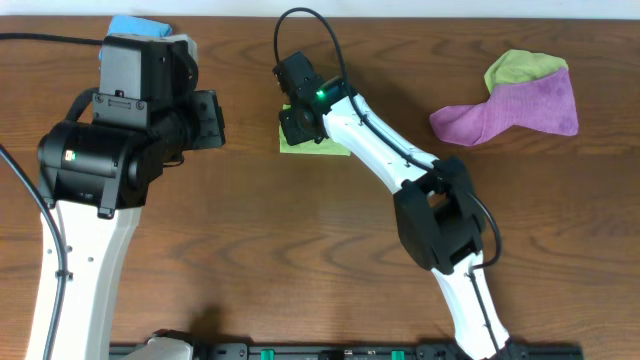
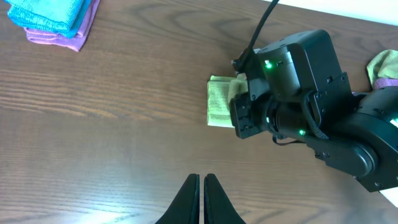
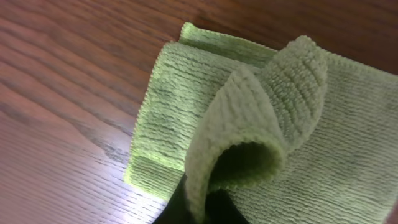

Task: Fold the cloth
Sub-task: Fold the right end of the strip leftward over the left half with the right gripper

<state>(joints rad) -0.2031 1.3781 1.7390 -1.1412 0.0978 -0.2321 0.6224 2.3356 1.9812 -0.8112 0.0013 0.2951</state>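
Observation:
The cloth (image 1: 322, 147) is a small lime-green folded pad at the table's middle back, also in the left wrist view as the cloth (image 2: 218, 102). My right gripper (image 1: 297, 124) sits low over its left edge. In the right wrist view the cloth (image 3: 180, 106) fills the frame, and one corner arches up in a loop whose edge runs down between the two dark fingers of my right gripper (image 3: 198, 186), which press against it. My left gripper (image 2: 202, 179) hovers to the left over bare wood, shut and empty, well apart from the cloth.
A purple cloth (image 1: 520, 110) lies crumpled at the back right with a yellower-green cloth (image 1: 520, 68) on it. A stack of blue and purple cloths (image 2: 53, 22) sits at the back left, behind the left arm (image 1: 120, 150).

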